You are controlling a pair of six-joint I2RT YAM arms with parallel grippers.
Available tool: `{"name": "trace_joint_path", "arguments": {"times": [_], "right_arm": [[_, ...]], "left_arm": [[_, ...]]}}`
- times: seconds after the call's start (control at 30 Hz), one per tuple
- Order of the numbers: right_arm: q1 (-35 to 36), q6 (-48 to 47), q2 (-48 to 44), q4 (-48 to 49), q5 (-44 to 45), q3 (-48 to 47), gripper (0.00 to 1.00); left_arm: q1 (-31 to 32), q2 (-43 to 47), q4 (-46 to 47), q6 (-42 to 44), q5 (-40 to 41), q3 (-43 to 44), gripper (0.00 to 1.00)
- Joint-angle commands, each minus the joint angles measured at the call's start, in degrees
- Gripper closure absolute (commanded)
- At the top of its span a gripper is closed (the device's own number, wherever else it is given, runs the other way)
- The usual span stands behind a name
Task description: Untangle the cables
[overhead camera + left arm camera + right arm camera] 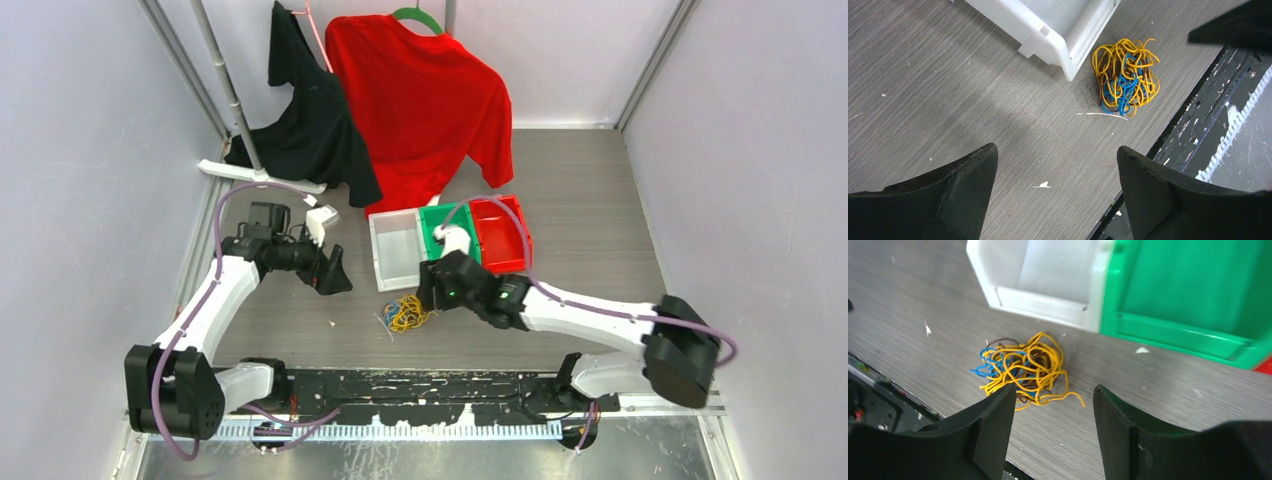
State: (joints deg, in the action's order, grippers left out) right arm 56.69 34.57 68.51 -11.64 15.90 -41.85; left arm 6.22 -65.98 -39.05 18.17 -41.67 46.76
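The cables (407,315) lie in one loose clump on the grey counter (580,200), just in front of the white bin (395,250) and near the counter's dark front edge. Orange-yellow loops make up most of the clump. Blue strands knot through one side, and a few dark brown ones show underneath.

The right arm stretches in low from the right. The right gripper (1054,390) hangs right at the clump, jaws spread with nothing pinched; whether a fingertip touches the strands cannot be told. The left arm bends in from the left. The left gripper (1055,155) is well apart from the clump, jaws spread wide and empty.
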Motion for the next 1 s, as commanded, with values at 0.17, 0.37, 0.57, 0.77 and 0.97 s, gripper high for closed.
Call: {"name": "trace_joint_path", "arguments": {"times": [0.17, 0.37, 0.57, 0.77, 0.97], "right_arm": [[6.3, -5.1, 17.3, 6.6, -7.7, -12.1, 0.47], [6.7, -6.1, 22.5, 6.2, -9.3, -15.2, 0.65], [6.7, -5.4, 21.8, 6.3, -8.6, -14.1, 0.88], [6.7, -4.6, 18.4, 5.9, -8.3, -12.9, 0.99], [6.7, -3.5, 13.8, 4.9, -11.2, -13.5, 0.99]], "left_arm": [[0.3, -2.1, -1.0, -0.7, -1.7, 2.0, 0.18], [0.3, -1.5, -1.9, -0.2, -3.0, 2.3, 0.24], [0.3, -2.2, -2.5, 0.9, -2.7, 2.8, 0.28], [1.2, -3.1, -3.6, 0.5, -3.7, 4.3, 0.32], [5.4, -1.8, -4.5, -0.7, -3.5, 6.1, 0.35]]}}
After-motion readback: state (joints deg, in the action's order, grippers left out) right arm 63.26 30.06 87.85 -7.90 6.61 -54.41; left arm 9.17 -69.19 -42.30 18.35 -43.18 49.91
